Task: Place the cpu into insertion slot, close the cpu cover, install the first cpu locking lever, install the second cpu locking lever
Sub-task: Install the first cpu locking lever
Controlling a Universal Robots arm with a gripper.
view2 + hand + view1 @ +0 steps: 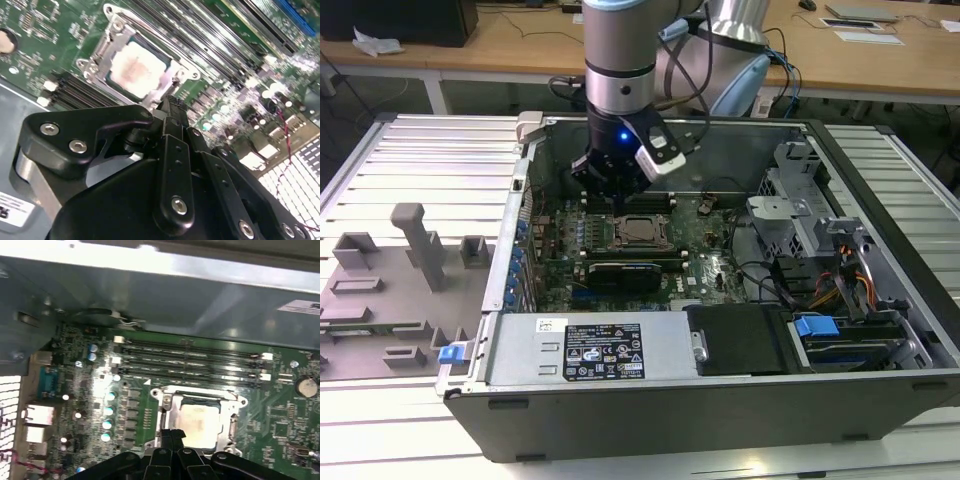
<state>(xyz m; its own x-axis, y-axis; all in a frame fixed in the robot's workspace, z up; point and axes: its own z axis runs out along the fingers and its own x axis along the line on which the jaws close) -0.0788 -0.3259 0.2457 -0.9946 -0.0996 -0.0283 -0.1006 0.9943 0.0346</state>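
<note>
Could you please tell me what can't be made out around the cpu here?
Near edge of the cpu, first wrist view: hidden by the gripper.
One corner of the cover, second wrist view: behind the gripper.
Locking levers, exterior view: too small to tell whether latched.
Slot pins, in all views: covered by the cpu.

Silvery-beige cpu [199, 422] inside the shiny silver cpu cover [197, 390], on a green motherboard [715, 270] dotted with pale turquoise capacitors [107, 411] and striped by black memory slots [190, 357] — the gripper [172, 434] matte black, a blue light [623, 136] glowing on the grey arm [620, 50]. In the exterior view, a bright blue clip [816, 326] at four o'clock from the cpu; tan desks [540, 45] around twelve.
</note>
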